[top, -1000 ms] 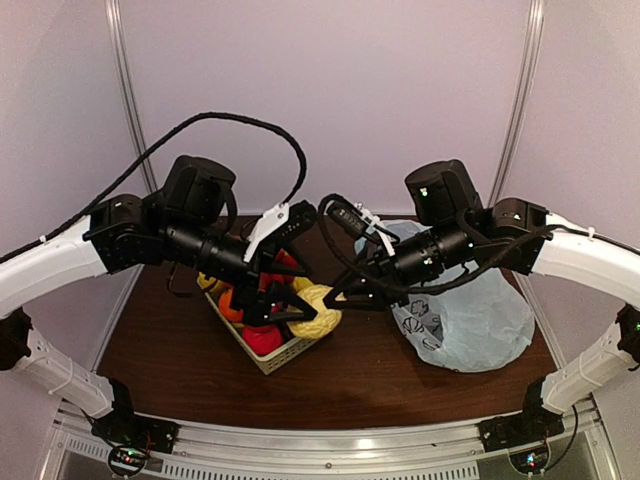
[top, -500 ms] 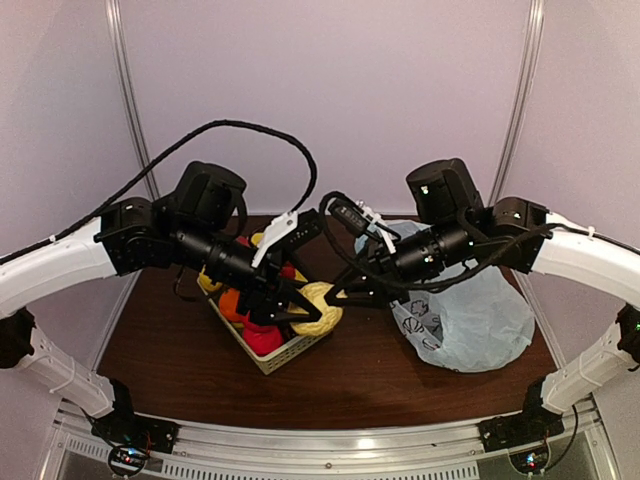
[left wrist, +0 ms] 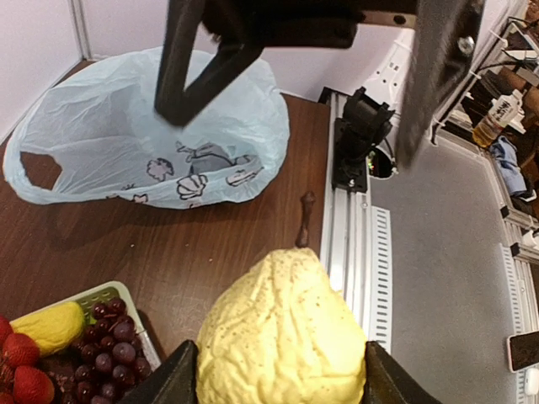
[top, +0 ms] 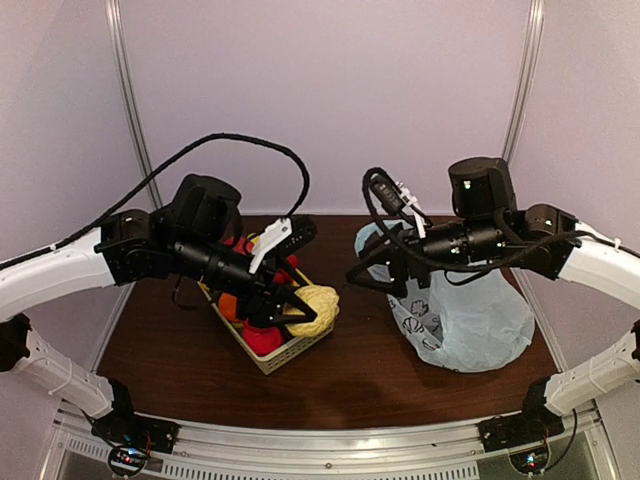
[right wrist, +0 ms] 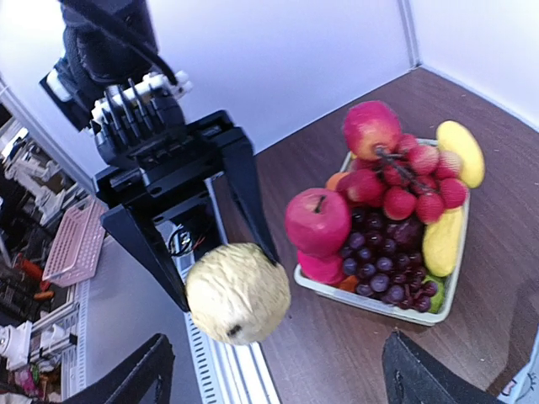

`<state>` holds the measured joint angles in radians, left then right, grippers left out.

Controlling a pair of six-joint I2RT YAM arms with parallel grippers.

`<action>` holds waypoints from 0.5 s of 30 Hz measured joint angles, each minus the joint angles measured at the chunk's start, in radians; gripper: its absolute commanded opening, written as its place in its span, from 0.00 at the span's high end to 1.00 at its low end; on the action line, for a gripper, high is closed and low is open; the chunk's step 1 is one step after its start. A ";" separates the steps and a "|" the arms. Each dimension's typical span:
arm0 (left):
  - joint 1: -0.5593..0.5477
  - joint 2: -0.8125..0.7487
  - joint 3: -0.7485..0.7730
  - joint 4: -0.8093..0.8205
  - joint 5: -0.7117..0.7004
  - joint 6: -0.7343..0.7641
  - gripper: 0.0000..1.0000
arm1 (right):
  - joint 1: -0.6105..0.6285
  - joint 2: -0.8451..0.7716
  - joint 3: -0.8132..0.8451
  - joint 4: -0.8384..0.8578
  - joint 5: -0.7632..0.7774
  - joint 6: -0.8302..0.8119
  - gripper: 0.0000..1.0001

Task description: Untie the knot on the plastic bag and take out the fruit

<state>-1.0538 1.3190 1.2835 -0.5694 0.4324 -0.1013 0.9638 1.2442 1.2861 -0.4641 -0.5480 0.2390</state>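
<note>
A lumpy yellow lemon-like fruit (top: pixel 316 308) hangs over the near right corner of the white basket (top: pixel 285 352). My left gripper (top: pixel 303 311) is shut on it, one finger on each side of the fruit (left wrist: pixel 282 337). In the right wrist view the same fruit (right wrist: pixel 237 293) sits between the left gripper's dark fingers (right wrist: pixel 244 189). My right gripper (top: pixel 372 281) is open and empty, drawn back from the fruit beside the plastic bag (top: pixel 470 320). The pale blue bag (left wrist: pixel 152 143) lies slack on the table with one handle loop spread out. The knot does not show in any view.
The basket (right wrist: pixel 337 290) holds a red apple (right wrist: pixel 317 220), dark grapes (right wrist: pixel 383 269), strawberries and yellow bananas (right wrist: pixel 461 151). A metal rail (left wrist: pixel 354 244) runs along the table's near edge. A small dark stem sticks out from the lumpy yellow fruit.
My right gripper has opened, let go of the lumpy fruit and pulled back to the right toward the bag. My left gripper has closed on the fruit and now holds it alone.
</note>
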 measured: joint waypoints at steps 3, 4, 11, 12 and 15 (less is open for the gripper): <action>0.034 -0.052 -0.052 0.039 -0.047 -0.029 0.55 | -0.059 -0.079 -0.074 0.051 0.048 0.032 0.13; 0.050 -0.076 -0.074 0.064 -0.067 -0.040 0.55 | -0.076 -0.102 -0.093 0.063 0.068 0.043 0.13; 0.132 -0.283 -0.266 0.328 -0.224 -0.127 0.55 | -0.089 -0.184 -0.182 0.163 0.154 0.087 0.13; 0.138 -0.311 -0.299 0.377 -0.249 -0.137 0.55 | -0.089 -0.187 -0.190 0.174 0.162 0.092 0.13; 0.158 -0.370 -0.391 0.496 -0.312 -0.164 0.54 | -0.089 -0.190 -0.210 0.206 0.180 0.109 0.13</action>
<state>-0.8955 0.9489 0.8925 -0.0734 0.1204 -0.2653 0.8745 1.0538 1.0760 -0.2584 -0.3676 0.3481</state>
